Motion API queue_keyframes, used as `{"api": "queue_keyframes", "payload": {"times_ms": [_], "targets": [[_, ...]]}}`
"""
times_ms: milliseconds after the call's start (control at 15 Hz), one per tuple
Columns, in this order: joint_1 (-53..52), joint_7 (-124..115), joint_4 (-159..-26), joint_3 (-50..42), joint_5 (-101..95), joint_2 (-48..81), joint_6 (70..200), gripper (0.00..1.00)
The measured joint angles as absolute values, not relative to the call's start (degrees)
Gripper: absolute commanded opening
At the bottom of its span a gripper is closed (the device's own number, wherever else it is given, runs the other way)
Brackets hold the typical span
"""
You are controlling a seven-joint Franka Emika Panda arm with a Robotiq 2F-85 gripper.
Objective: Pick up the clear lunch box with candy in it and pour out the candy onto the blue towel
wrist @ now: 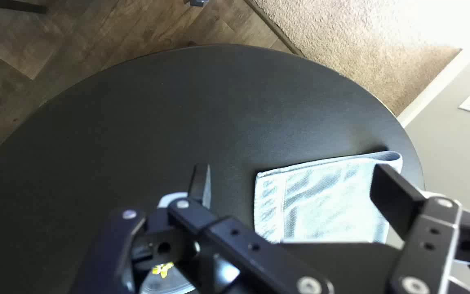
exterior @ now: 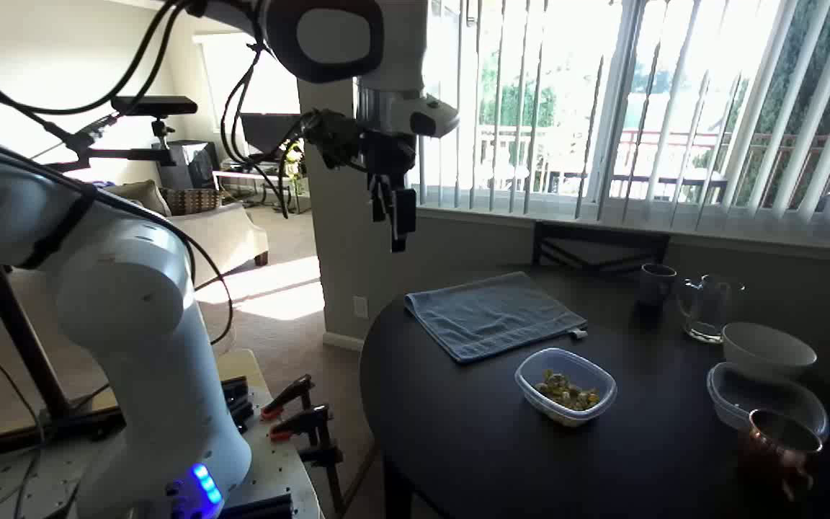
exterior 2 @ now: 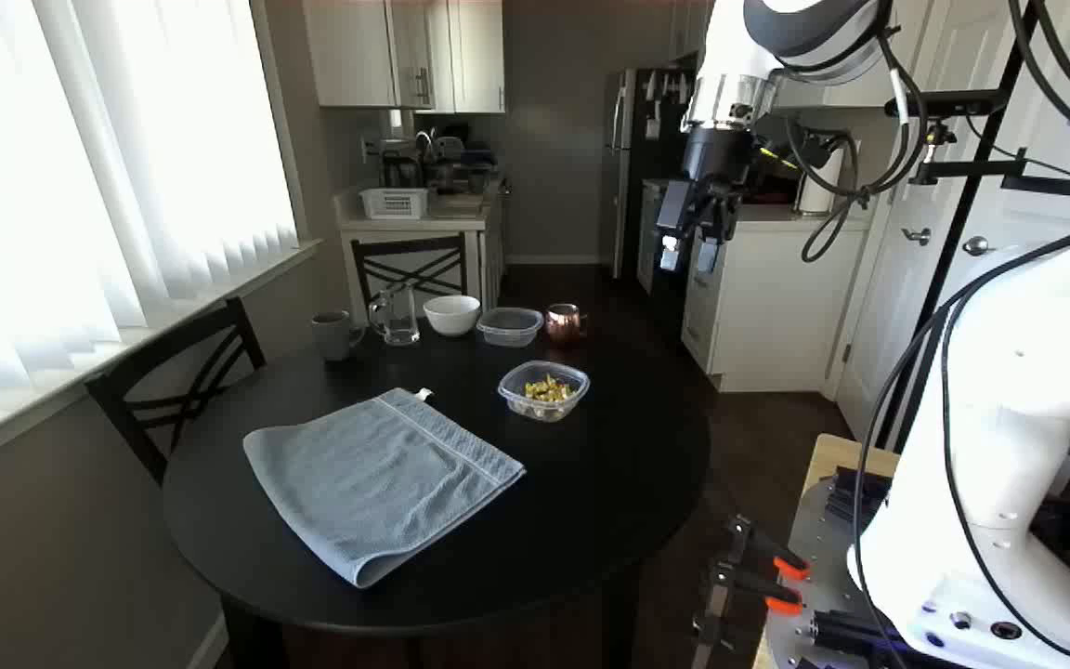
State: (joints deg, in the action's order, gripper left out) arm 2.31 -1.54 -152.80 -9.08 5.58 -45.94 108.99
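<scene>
Dining table (exterior 2: 581,520): round and black, standing beside a window (exterior: 559,86) hung with white vertical blinds (exterior 2: 136,130).
Clear lunch box (exterior: 575,364): upright on the tabletop, near the blue towel (exterior 2: 386,478) but apart from it; in the wrist view the gripper (exterior 2: 689,251) hides most of it.
Candy (exterior: 566,393): small yellow, olive and darker pieces gathered inside the lunch box; a bit of bright yellow shows past the gripper in the wrist view.
Blue towel: grey-blue cloth laid out on the tabletop, one edge curling up in a fold; a small white tag (exterior 2: 424,394) sticks out at a corner.
Gripper: fingers (wrist: 394,198) spread wide and pointing down, well above the tabletop and well apart from the lunch box; tabletop and towel show between them in the wrist view.
Across the table: grey mug (exterior 2: 332,336), handled glass mug (exterior 2: 397,321), white bowl (exterior 2: 451,314), second clear container (exterior 2: 510,327) and copper mug (exterior 2: 565,323), in that order from left to right in an exterior view.
Panda arm (exterior 2: 1004,455): white, mounted beside the table, black cables along it; orange-tipped clamps (exterior: 307,420) near its base.
Chair (exterior: 602,235): dark, its back just below the window.
White cabinets (exterior 2: 358,56): behind the table in an exterior view, a refrigerator (exterior 2: 651,149) to their right.
Sofa (exterior: 217,234): cream, on pale carpet (exterior: 292,241).
</scene>
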Motion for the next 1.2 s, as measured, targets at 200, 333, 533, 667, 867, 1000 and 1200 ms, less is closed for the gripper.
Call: {"api": "queue_keyframes", "payload": {"times_ms": [200, 333, 533, 667, 867, 1000, 1200], "targets": [[2.3, -1.5, -152.8, -9.1, 5.6, -45.9, 109.0, 1.0], [2.3, -1.5, -152.8, -9.1, 5.6, -45.9, 109.0, 1.0], [2.3, -1.5, -152.8, -9.1, 5.6, -45.9, 109.0, 1.0], [2.3, -1.5, -152.8, -9.1, 5.6, -45.9, 109.0, 1.0], [2.3, -1.5, -152.8, -9.1, 5.6, -45.9, 109.0, 1.0], [2.3, -1.5, -152.8, -9.1, 5.6, -45.9, 109.0, 1.0], [2.8, -0.4, -151.2, -9.4, 4.9, -44.7, 109.4, 1.0]]}}
